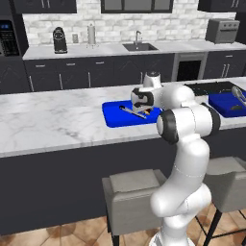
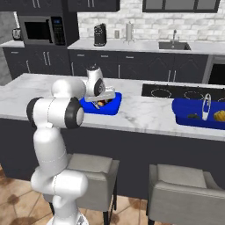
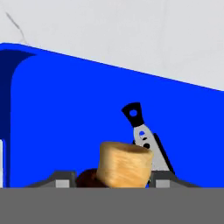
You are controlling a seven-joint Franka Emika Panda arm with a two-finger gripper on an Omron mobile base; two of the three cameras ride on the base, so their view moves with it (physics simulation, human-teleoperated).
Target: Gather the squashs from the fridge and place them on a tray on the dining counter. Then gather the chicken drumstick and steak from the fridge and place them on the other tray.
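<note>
A white-grey veined marble slab tops the dining counter (image 1: pixel 48 120), polished smooth above a matt, near-black base. On it sit 2 bright blue trays, the tray (image 1: pixel 113 117) and the other tray (image 2: pixel 182 114), both looking like smooth moulded plastic. The robot arm (image 1: pixel 190 120) has a glossy white shell with dark joints. The 2 stools (image 2: pixel 94 169) wear matt grey upholstery, over a brown tiled floor (image 1: pixel 57 235). Behind, a pale brick-textured backsplash (image 1: pixel 115 21).

Arm (image 1: pixel 185 122) over blue tray (image 1: pixel 113 116) on dining counter (image 1: pixel 48 120).
</note>
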